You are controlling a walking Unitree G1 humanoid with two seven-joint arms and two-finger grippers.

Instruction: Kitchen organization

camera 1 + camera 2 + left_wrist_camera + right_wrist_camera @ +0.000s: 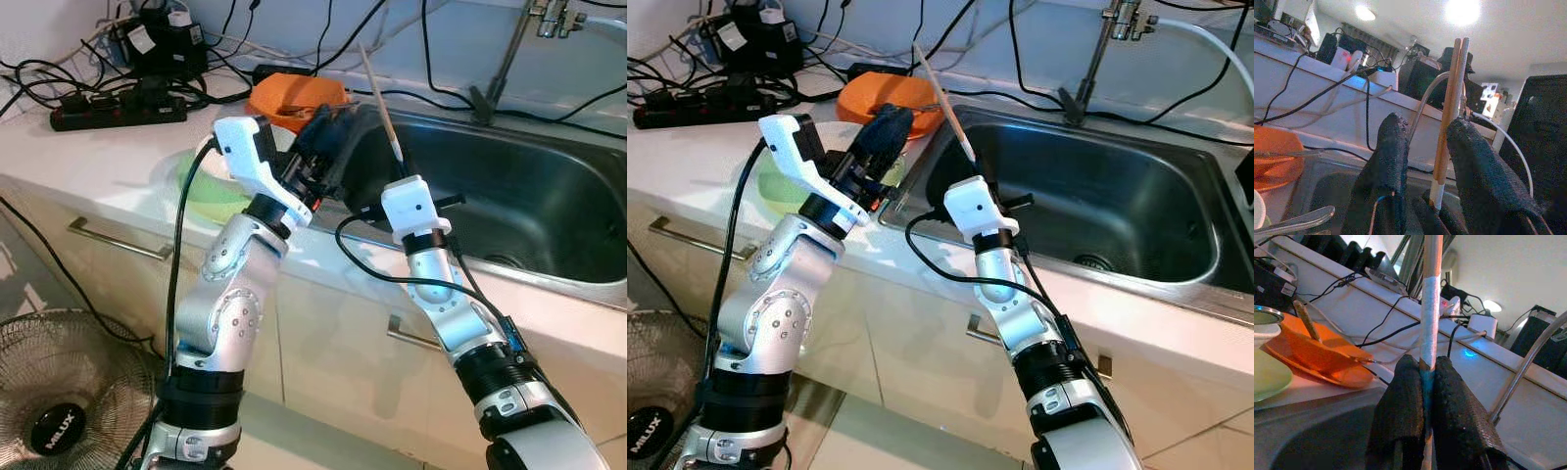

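A pair of wooden chopsticks [382,103] stands nearly upright over the left rim of the steel sink [509,196]. My right gripper [1422,364] is shut on their white-banded lower end [1429,333]. My left gripper [1425,127] is open, just left of the chopsticks and over the sink's corner. In the left wrist view the chopsticks [1449,112] stand in the gap between its two fingers, close to one finger [1474,161] and apart from the other. An orange plate [294,98] with a utensil handle [1305,318] on it lies behind the left gripper [328,137].
A green plate [211,191] rests on the counter under my left wrist. A faucet [509,59] rises behind the sink. A power strip [118,113] and several cables lie at the back left. A floor fan [59,392] stands beside the cabinet.
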